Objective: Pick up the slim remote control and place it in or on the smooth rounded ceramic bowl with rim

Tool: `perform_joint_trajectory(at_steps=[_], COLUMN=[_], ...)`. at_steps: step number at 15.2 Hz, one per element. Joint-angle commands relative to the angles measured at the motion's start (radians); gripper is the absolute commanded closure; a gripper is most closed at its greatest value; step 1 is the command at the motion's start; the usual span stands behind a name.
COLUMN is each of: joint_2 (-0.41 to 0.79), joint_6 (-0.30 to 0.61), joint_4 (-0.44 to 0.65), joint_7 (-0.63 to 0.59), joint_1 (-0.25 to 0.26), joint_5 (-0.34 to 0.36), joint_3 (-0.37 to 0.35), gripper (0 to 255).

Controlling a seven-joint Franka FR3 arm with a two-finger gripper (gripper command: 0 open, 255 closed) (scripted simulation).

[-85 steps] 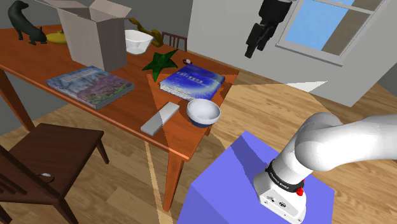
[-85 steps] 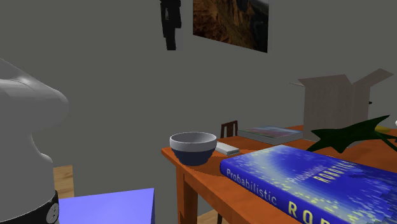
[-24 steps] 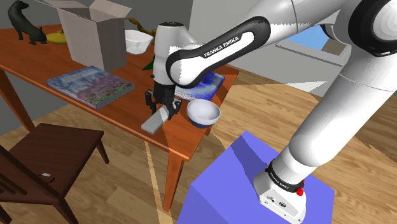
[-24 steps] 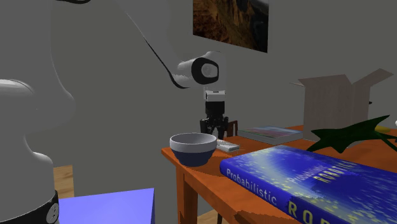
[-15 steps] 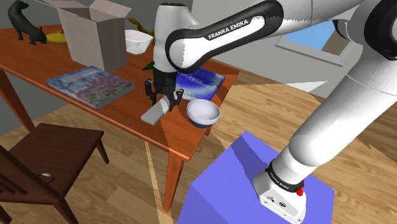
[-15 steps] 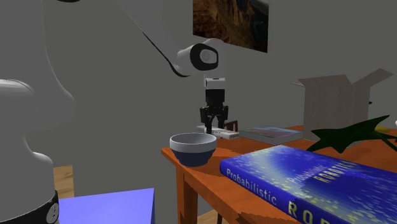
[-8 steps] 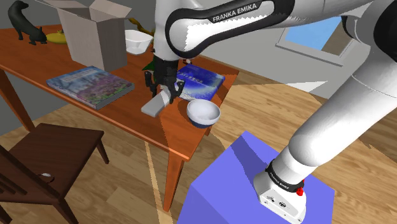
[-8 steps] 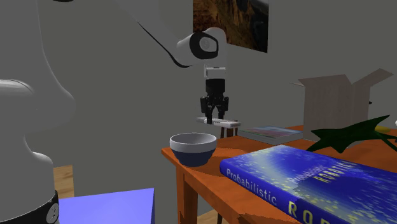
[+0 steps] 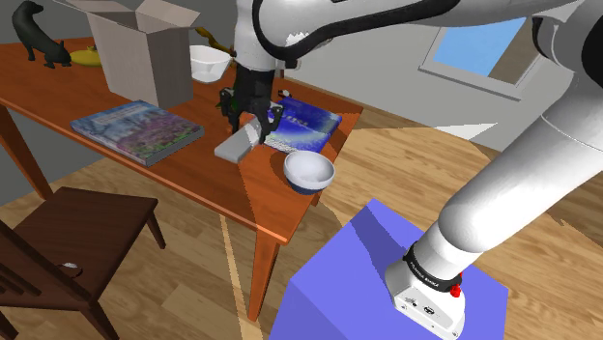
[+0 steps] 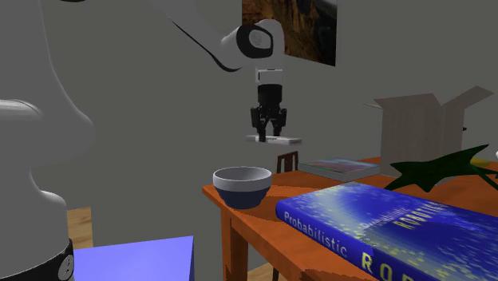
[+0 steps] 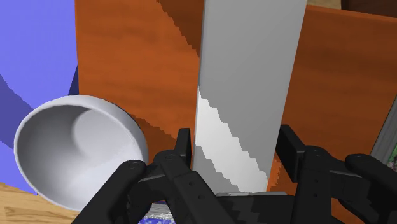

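A slim grey remote control [image 9: 240,142] hangs level in the air above the wooden table [image 9: 193,174], clasped across its width by my black gripper [image 9: 249,121]. In the second exterior view the remote [image 10: 274,139] floats well above the bowl [image 10: 242,185] with my gripper [image 10: 269,134] shut on it from above. In the wrist view both fingers [image 11: 184,153] press the remote [image 11: 247,95] on its long sides. The rounded bowl [image 9: 308,172], white inside and dark blue outside, stands near the table's front corner, to the right of the remote in the shoulder view; its white hollow [image 11: 70,146] lies beside the gripper.
A blue book [image 9: 295,123] lies behind the bowl, with a green star-shaped thing [image 9: 244,95] beside it. A magazine [image 9: 137,130], an open cardboard box [image 9: 145,48], a white dish [image 9: 209,64] and a black animal figure [image 9: 39,34] stand further left. A dark chair [image 9: 68,241] stands before the table.
My gripper has come down, grasped the remote and lifted it from the table top to well above it. The bowl has not moved.
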State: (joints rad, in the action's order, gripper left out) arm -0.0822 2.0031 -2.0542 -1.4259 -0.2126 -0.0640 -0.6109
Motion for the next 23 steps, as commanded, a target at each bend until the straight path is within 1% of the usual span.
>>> perform_joint_trajectory(at_steps=[1, 2, 5, 8, 13, 14, 23], joint_2=[-0.004, -0.004, -0.133, -0.253, -0.437, -0.498, -0.463], joint_6=[-0.026, -0.026, -0.025, -0.035, -0.071, -0.088, 0.043], joint_4=[0.023, 0.023, -0.094, -0.199, -0.355, -0.403, -0.5], joint_7=[0.002, 0.002, 0.092, 0.173, 0.292, 0.33, 0.331], joint_1=[-0.001, -0.001, -0.01, -0.006, 0.007, 0.009, 0.015], joint_5=[-0.002, -0.002, -0.074, -0.126, -0.167, -0.17, -0.184], joint_3=[0.002, 0.002, 0.046, 0.099, 0.197, 0.231, 0.207], gripper=[255, 255, 255, 255, 255, 255, 255])
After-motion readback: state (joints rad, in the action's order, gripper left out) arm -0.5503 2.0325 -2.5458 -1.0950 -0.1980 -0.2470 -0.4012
